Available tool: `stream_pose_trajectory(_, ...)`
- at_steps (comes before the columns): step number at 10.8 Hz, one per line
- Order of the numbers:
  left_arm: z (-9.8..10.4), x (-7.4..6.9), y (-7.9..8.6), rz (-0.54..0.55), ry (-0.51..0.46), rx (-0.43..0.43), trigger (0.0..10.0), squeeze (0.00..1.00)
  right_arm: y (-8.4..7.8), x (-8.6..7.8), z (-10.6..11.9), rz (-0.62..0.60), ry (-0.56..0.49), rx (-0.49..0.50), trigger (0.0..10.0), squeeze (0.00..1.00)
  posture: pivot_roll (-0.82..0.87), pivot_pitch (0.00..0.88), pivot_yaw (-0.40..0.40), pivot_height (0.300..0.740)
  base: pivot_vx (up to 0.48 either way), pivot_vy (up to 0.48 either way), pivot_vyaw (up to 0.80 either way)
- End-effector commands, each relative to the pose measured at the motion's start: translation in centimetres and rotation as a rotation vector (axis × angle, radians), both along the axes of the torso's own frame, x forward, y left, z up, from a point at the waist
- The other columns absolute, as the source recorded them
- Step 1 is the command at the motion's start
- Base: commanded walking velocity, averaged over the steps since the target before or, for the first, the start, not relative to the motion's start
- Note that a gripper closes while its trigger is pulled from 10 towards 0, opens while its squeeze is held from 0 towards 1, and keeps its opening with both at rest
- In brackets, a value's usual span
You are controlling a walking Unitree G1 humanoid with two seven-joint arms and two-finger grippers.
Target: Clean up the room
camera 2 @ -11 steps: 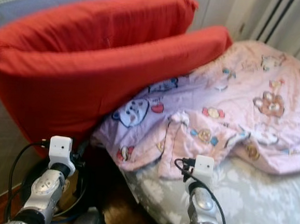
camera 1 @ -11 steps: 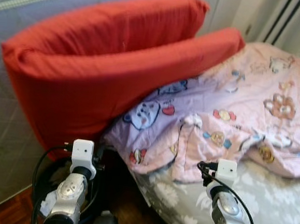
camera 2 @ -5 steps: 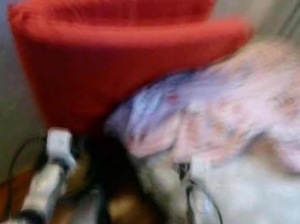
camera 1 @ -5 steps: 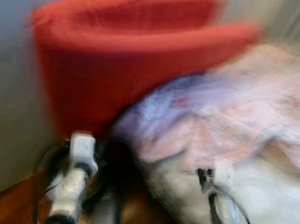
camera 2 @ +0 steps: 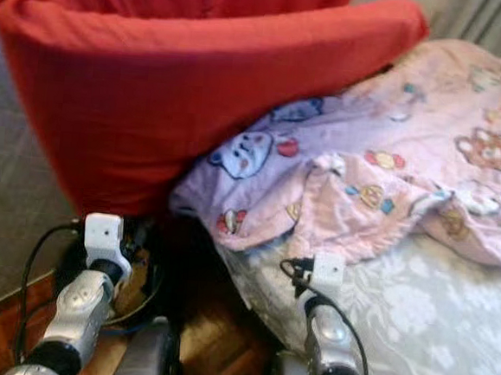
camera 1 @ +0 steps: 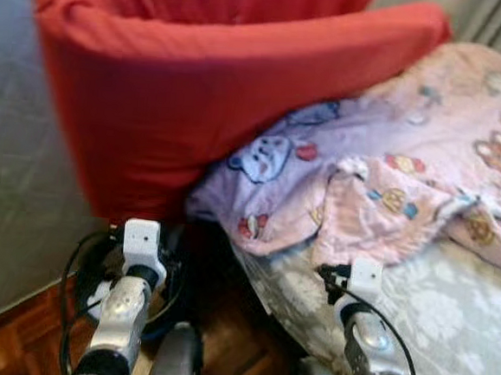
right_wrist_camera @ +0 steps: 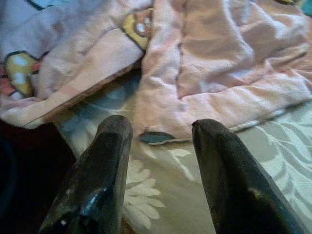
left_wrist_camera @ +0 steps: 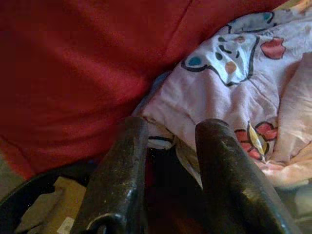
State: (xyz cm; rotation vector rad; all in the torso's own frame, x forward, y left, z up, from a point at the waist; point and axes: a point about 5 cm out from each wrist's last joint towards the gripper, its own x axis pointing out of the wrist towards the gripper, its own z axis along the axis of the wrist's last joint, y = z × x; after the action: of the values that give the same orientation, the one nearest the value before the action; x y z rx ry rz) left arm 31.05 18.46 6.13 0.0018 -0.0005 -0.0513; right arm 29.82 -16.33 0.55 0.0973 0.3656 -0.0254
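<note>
Your crumpled pink cartoon-print blanket (camera 1: 425, 179) lies heaped on the grey floral mattress (camera 1: 448, 325), against the big red cushion (camera 1: 223, 90). It looks soft and light, so pinch the bunched hem nearest the mattress edge. Both the left gripper (left_wrist_camera: 168, 146) and right gripper (right_wrist_camera: 161, 134) hang parted and empty, the right just above that hem.

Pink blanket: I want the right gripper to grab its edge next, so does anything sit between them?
Nothing visible does. The right gripper, fingers apart, points at the pink blanket hem across bare floral sheet.

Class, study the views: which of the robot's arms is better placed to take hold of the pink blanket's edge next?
Probably the right. The right gripper points, open, at the pink blanket hem on the bed; the left gripper faces the red cushion.
</note>
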Motion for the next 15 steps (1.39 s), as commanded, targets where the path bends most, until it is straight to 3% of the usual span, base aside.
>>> stream_pose_trajectory(1,-0.4,-0.3,0.0,-0.004,0.024,-0.003,10.0,0.00,-0.2,0.1,0.0,-0.023,0.006,0.007,10.0,0.00,0.17,0.192,-0.027,0.637,0.000,0.000,0.00)
stream_pose_trajectory(3,-0.4,-0.4,0.2,-0.001,0.025,-0.003,10.0,0.00,-0.7,0.1,0.0,-0.066,0.011,0.004,10.0,0.00,0.17,0.196,-0.028,0.637,0.247,0.000,0.00)
stream_pose_trajectory(8,-0.2,-0.3,0.3,0.005,0.021,-0.002,10.0,0.00,-0.3,0.3,0.2,-0.042,0.006,0.005,10.0,0.00,0.17,0.196,-0.031,0.637,0.259,0.000,-0.16)
stream_pose_trajectory(14,0.1,-0.1,0.2,0.006,0.011,0.000,10.0,0.00,1.8,0.5,-0.1,0.176,0.087,-0.031,10.0,0.00,0.19,0.213,-0.042,0.637,0.040,0.000,0.00)
stream_pose_trajectory(15,0.6,0.2,0.0,0.000,-0.004,-0.001,10.0,0.00,1.9,1.0,0.3,0.195,0.084,-0.030,10.0,1.00,0.20,0.234,-0.044,0.637,0.000,0.000,0.00)
